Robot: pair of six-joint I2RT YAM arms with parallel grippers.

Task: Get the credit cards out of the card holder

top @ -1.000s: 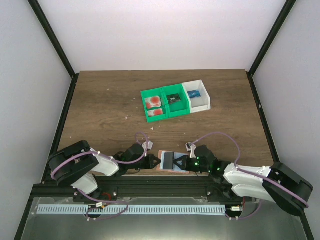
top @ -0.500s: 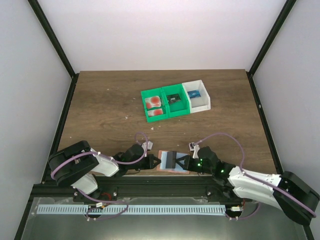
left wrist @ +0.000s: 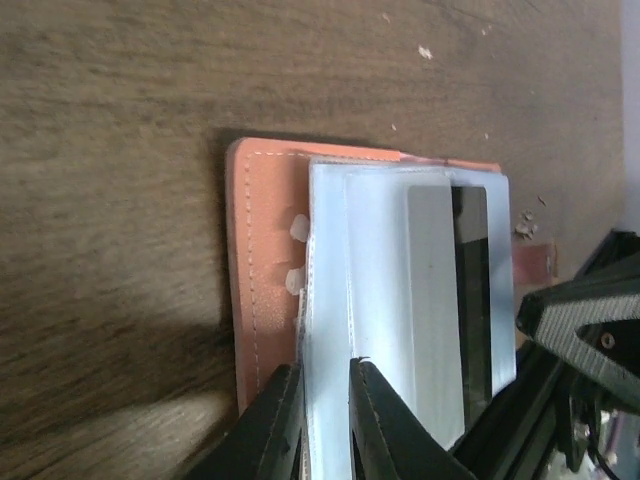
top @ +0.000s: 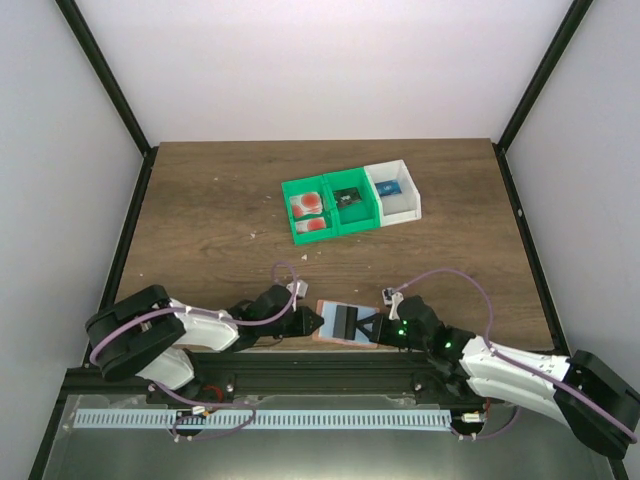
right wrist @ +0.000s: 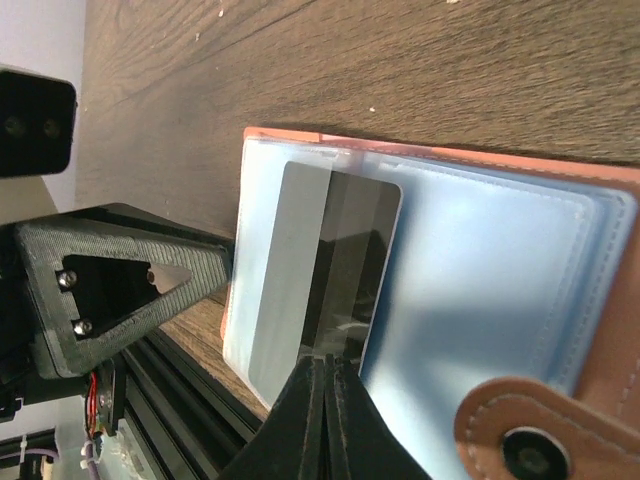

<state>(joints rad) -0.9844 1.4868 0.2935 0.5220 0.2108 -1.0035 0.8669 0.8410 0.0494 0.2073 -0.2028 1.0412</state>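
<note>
Card holder [left wrist: 265, 260] lies open between both grippers. Left gripper [left wrist: 325, 385] slightly open at holder's blue-grey pocket edge. Right gripper [right wrist: 320, 375] jaws pressed together on grey credit card [right wrist: 320, 250], card partly inside holder pocket.

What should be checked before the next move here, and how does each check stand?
1. Card holder lies open and flat: ok.
2. Left end effector clamps the holder's blue-grey panel: no.
3. Right end effector shut on the edge of the grey card: ok.
4. That card loose from the panel: cannot tell.
5. Green bin in view, pale cards lying in its left compartment: ok.
</note>
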